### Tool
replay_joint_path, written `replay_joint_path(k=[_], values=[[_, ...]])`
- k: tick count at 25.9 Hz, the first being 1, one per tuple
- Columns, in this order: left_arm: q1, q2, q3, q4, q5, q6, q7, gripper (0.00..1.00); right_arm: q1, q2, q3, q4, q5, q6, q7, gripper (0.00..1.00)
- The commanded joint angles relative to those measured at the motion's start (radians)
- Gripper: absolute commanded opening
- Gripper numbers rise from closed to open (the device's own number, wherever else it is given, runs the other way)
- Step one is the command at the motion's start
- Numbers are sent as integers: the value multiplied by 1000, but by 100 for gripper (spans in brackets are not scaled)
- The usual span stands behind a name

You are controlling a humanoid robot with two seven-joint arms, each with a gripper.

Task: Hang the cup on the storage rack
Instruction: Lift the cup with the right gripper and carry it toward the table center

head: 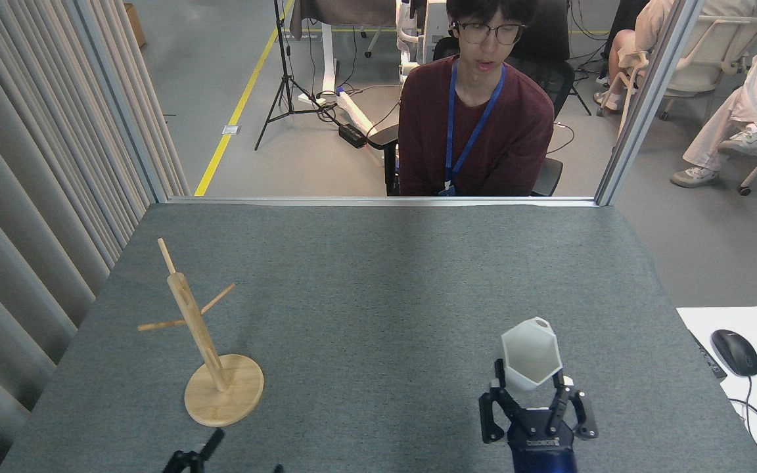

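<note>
Table [378,276]: covered in grey woven cloth, matt and slightly rough. Storage rack [204,348]: light wood, smooth, faintly satin. Cup [531,360]: matt white, smooth faceted walls. Right gripper [531,401]: black plastic with metal fittings.

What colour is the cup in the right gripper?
Matte white all over, the cup shows best in the head view.

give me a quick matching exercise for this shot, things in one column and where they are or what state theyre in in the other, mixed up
Things:
1. cup
2. storage rack
3. computer mouse
4. left gripper

Places or states:
A. on the white surface at the right edge
B. standing alone on the left of the grey mat
C. held upright between the right gripper's fingers
D. just showing at the bottom edge, empty

Pairs: 1-C, 2-B, 3-A, 4-D
</note>
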Motion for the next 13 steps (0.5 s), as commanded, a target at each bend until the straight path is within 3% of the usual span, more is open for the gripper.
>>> replay_joint_path(k=[1,6,13], values=[[-17,-12,-122,-18,-119,-34,-21,100,-22,53,104,-14,85,2,2,46],[-38,-42,-228,1,-196,-28,-62,100,-4,130,254,-12,242,5,0,46],[-80,-64,-236,46,-213,-25,-68,100,67,136,318,-12,276,12,-9,46]])
